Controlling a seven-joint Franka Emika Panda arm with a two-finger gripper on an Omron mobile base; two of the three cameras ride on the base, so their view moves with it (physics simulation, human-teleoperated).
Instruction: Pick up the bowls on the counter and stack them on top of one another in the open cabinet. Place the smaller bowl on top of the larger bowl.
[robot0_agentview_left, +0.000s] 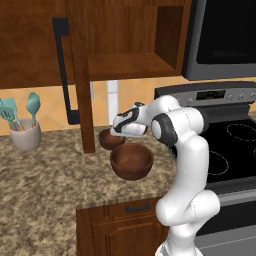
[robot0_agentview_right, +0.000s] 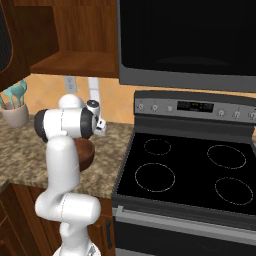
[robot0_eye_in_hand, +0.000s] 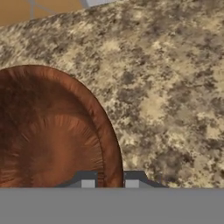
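The smaller bowl (robot0_agentview_left: 109, 140), dark reddish-brown, stands on the granite counter (robot0_agentview_left: 45, 185) under the open cabinet (robot0_agentview_left: 131, 64). My gripper (robot0_agentview_left: 119, 134) reaches down over its right rim. In the hand view the rim of the smaller bowl (robot0_eye_in_hand: 48, 135) runs between my two finger tips, and the gripper (robot0_eye_in_hand: 110, 183) is shut on it. The larger bowl (robot0_agentview_left: 131, 161) sits just in front of the small one, close to the arm, and it also shows beside the arm in the right base view (robot0_agentview_right: 86, 152).
The cabinet door (robot0_agentview_left: 80, 75) with its long black handle hangs open left of the bowls. A white cup of teal utensils (robot0_agentview_left: 25, 134) stands at the far left. The black stovetop (robot0_agentview_left: 235, 147) lies to the right, with a dark appliance (robot0_agentview_left: 225, 35) above it.
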